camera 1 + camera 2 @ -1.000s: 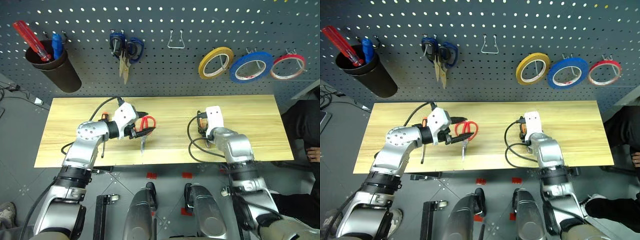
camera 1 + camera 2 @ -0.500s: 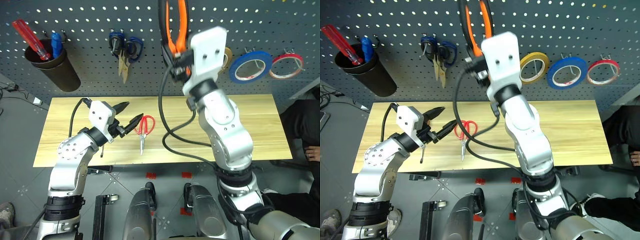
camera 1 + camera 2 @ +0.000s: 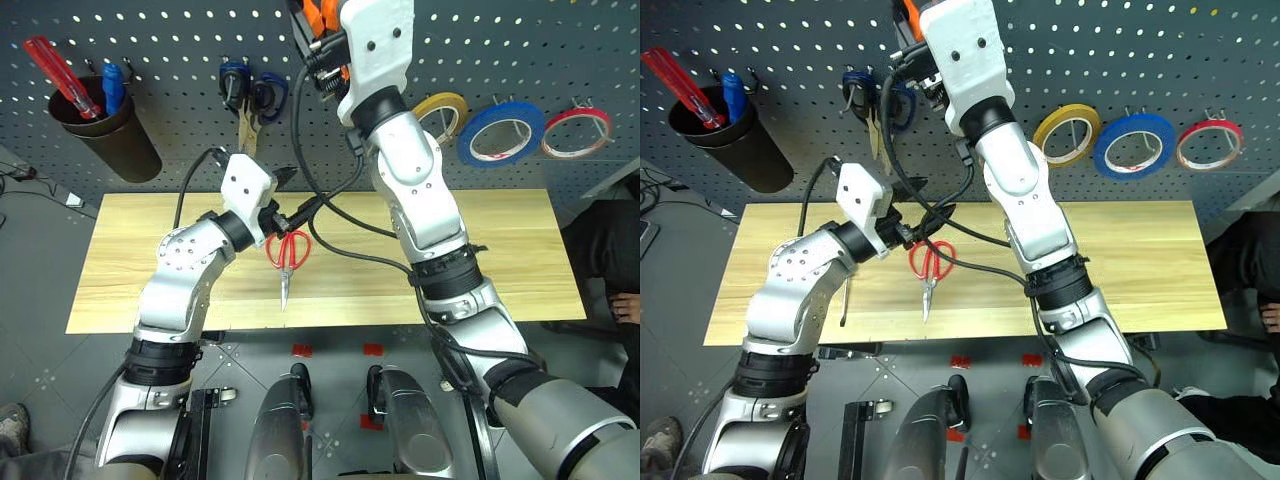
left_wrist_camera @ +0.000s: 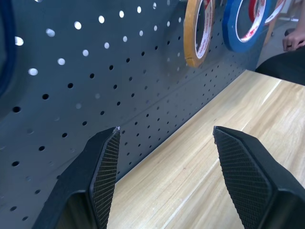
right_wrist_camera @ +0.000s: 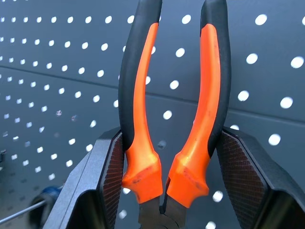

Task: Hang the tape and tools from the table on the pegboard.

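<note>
right claw point(image 5: 167, 157): clenched on the pliers point(image 5: 174, 95), pads pressing the orange-and-black handles from both sides, handles pointing up along the pegboard point(image 5: 57, 71).
right wrist view adds: the grip itself, pads on the lower handles just above the joint; in the head views just an orange bit of the pliers point(image 3: 322, 14) peeks past the raised wrist at the top edge.
left claw point(image 4: 164, 138): released, jaws wide apart with nothing between them, held above the counter point(image 4: 214, 157) near the pegboard's foot.
left wrist view adds: yellow tape roll point(image 4: 199, 28) and blue tape point(image 4: 248, 24) seen edge-on, hanging on the board beyond the claw.
head views add: red-handled scissors point(image 3: 287, 254) lying on the counter just under the left claw's tips, blades toward the near edge.
screwdriver point(image 3: 844, 304): a slim dark shaft on the counter, mostly hidden behind the left arm.
tape on the board: yellow, blue point(image 3: 502, 133), then red tape roll point(image 3: 576, 132), side by side on hooks.
elsewhere on the board: blue-handled scissors point(image 3: 250, 100) on a hook; dark cup point(image 3: 110, 135) holding a red screwdriver point(image 3: 60, 78).
writing: none readable.
</note>
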